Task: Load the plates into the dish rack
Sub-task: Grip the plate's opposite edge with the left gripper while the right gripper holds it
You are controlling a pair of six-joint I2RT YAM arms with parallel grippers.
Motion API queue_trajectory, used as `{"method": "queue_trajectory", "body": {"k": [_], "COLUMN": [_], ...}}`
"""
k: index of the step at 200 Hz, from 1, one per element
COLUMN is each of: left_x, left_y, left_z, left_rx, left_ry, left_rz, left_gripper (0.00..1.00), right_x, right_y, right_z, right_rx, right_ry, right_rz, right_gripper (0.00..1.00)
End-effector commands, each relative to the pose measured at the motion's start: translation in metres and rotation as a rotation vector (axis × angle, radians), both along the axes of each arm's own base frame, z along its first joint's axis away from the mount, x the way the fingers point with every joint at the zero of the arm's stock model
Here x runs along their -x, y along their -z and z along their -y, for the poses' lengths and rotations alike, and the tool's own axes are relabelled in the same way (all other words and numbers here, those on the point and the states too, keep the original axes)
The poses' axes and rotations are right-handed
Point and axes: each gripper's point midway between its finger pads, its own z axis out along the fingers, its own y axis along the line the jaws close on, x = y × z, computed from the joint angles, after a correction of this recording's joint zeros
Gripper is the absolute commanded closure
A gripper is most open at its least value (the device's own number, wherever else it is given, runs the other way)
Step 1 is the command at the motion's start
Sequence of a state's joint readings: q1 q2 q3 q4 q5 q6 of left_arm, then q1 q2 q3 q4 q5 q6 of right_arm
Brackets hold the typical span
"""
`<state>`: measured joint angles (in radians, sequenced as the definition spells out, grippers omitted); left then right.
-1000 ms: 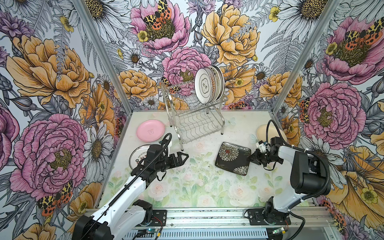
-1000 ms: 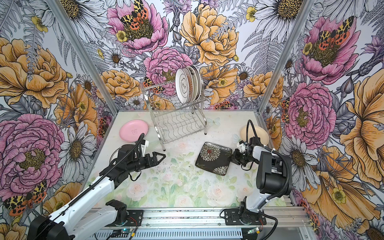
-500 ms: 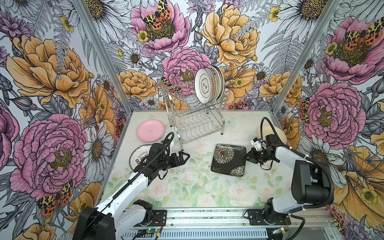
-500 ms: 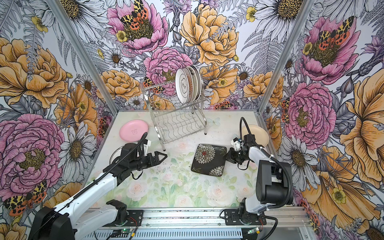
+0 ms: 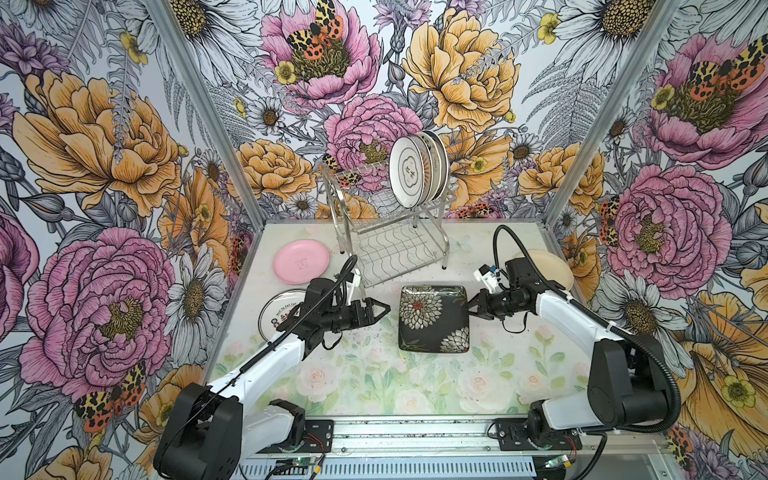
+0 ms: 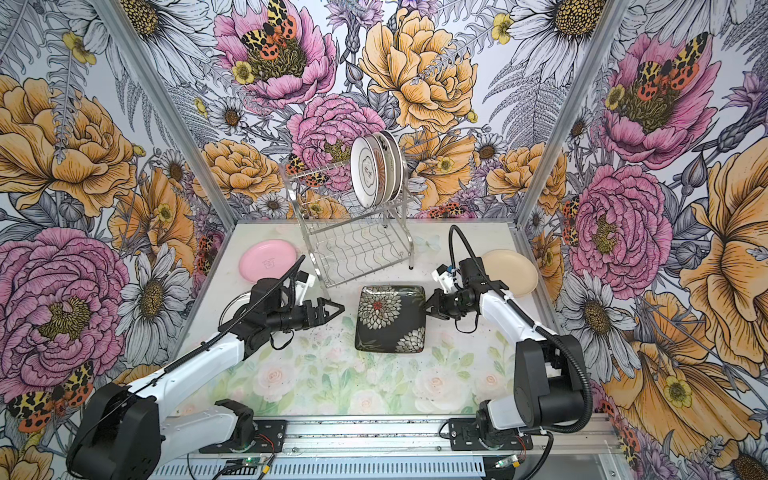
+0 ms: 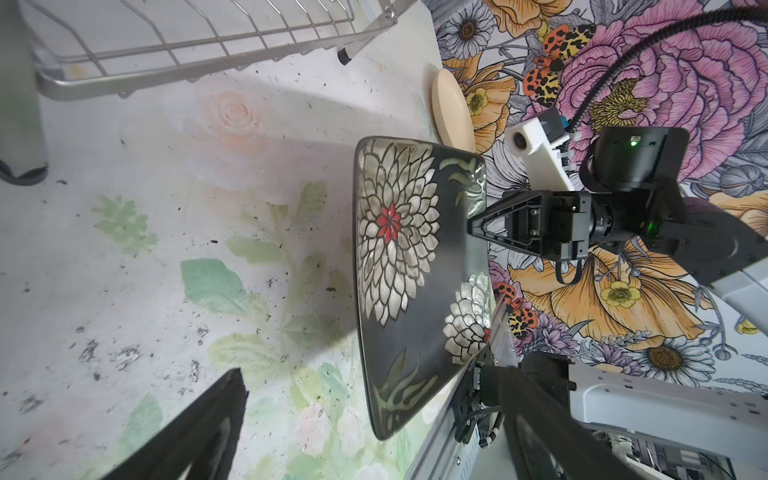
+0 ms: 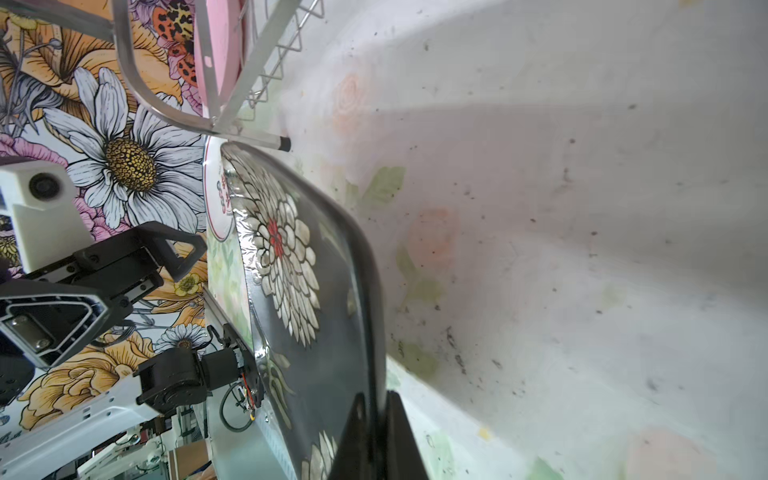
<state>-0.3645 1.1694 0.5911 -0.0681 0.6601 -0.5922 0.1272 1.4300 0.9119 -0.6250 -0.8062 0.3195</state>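
The square plate (image 5: 432, 320) lay at the centre of the table (image 5: 357, 386) in both top views, below the rack (image 5: 386, 245).

Right gripper (image 5: 471, 309): closed on the right rim of the square plate. In the right wrist view the fingers (image 8: 399, 432) sat on either side of the rim at the lower centre of the frame. Whether that edge was raised off the table could not be told.

Left gripper (image 5: 380, 311): jaws spread wide, holding nothing, just left of the square plate and apart from it. In the left wrist view one finger (image 7: 199, 428) showed at lower left, and the plate (image 7: 399, 249) stood at centre.

Other plates:
- Several round plates (image 5: 409, 172) stood upright at the right end of the rack's upper tier.
- The pink plate (image 5: 301, 262) lay flat left of the rack.
- The printed plate (image 5: 278, 309) lay below the pink plate, partly under the left arm.
- The cream plate (image 5: 548, 268) lay at right, behind the right arm.
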Motion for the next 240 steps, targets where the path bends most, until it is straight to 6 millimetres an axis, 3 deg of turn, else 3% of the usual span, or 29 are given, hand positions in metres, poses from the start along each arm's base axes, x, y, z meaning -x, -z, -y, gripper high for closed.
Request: {"method": "queue_trajectory", "body": {"k": [1, 65, 169, 213, 240], "left_x": [-0.002, -0.009, -0.001, -0.001, 0.0], "left_y": [-0.02, -0.024, -0.044, -0.049, -0.052], "left_z": [0.013, 0.024, 0.033, 0.032, 0.032], "left_rx": [0.055, 0.123, 0.225, 0.263, 0.296], "left_ry": [0.077, 0.105, 0.122, 0.104, 0.104], "left_rz": [0.073, 0.068, 0.092, 0.097, 0.094], "left_gripper": [0.08, 0.35, 0.76, 1.0, 1.0], "right_x": [-0.002, 0.003, 0.002, 0.007, 0.011], "right_y": [-0.065, -0.086, -0.098, -0.103, -0.108], "right_z": [-0.028, -0.061, -0.081, -0.087, -0.091], "right_rx": [-0.158, -0.178, -0.197, -0.223, -0.257], "right_ry": [-0.082, -0.178, -0.24, -0.271, -0.288], "right_rz": [0.122, 0.156, 0.18, 0.194, 0.209], "right_gripper": [1.0, 1.0, 1.0, 1.0, 0.83]}}
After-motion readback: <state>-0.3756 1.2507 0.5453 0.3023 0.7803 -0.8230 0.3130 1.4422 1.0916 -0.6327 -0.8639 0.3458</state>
